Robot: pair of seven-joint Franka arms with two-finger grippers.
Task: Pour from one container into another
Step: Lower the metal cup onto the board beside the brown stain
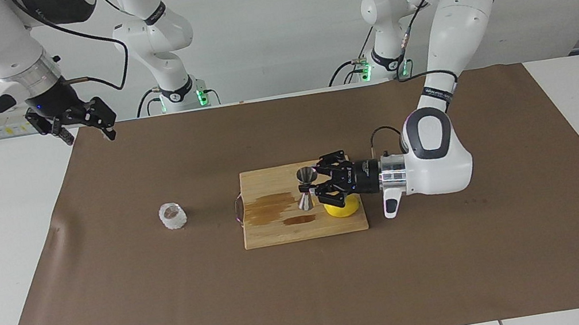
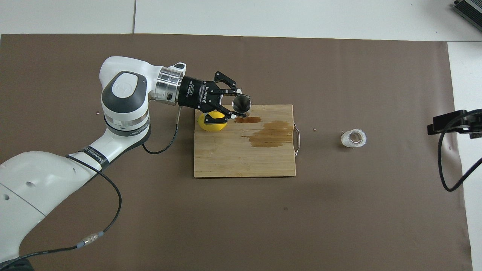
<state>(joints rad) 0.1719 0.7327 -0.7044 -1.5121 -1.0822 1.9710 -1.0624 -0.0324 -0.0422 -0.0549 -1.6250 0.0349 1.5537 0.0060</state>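
two arms were at the table. the left gripper (image 1: 312,185) had its fingers squeezed tight on the metal jigger (image 1: 306,187), holding it upright in the air over the wooden board (image 1: 277,228), just above two wet brown stains (image 1: 272,207) and beside the lemon (image 1: 343,209). the glass cup (image 1: 172,216) stood on the brown paper (image 1: 171,297), well apart from the board, toward the right arm's end of the table. the right gripper (image 1: 86,128) waited up high over the paper's edge, fingers wide open and holding nothing.

Yellow lemon (image 1: 344,209) on a stained wooden cutting board (image 1: 277,231), brown paper mat (image 1: 173,309) beneath
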